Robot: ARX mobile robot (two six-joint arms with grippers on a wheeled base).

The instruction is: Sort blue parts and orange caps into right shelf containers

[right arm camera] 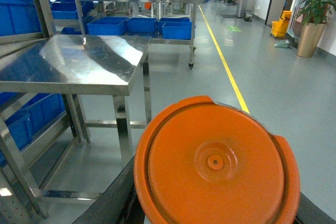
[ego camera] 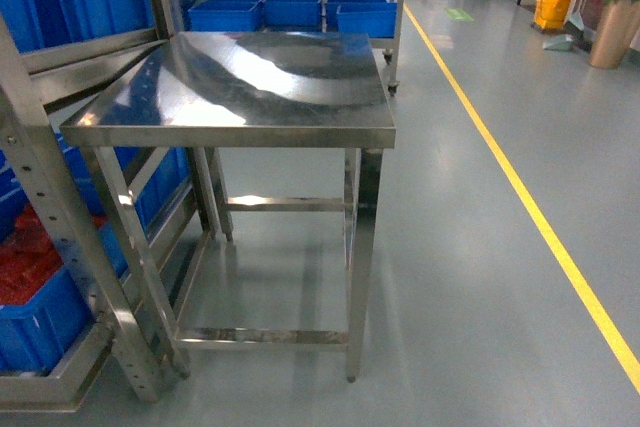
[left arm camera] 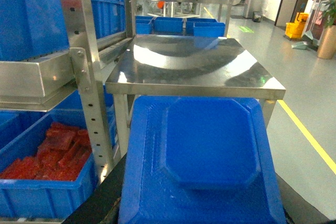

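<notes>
A blue part [left arm camera: 202, 161], a square moulded tray shape with a raised centre, fills the lower half of the left wrist view. My left gripper [left arm camera: 202, 187] is shut on it, with dark fingers [left arm camera: 102, 200] showing at its sides. A round orange cap [right arm camera: 215, 163] with a small centre hub fills the lower right wrist view, and my right gripper [right arm camera: 215, 195] is shut on it. Neither gripper shows in the head view. Bright-blue crates [ego camera: 290, 12] stand on a far steel cart. I cannot tell whether these are the right shelf containers.
A bare steel table [ego camera: 240, 87] stands straight ahead. A steel rack [ego camera: 60, 217] on the left holds blue crates, one filled with red parts [left arm camera: 52, 153]. A yellow floor line [ego camera: 520, 197] runs along the right, with a plant pot [ego camera: 615, 32] far right.
</notes>
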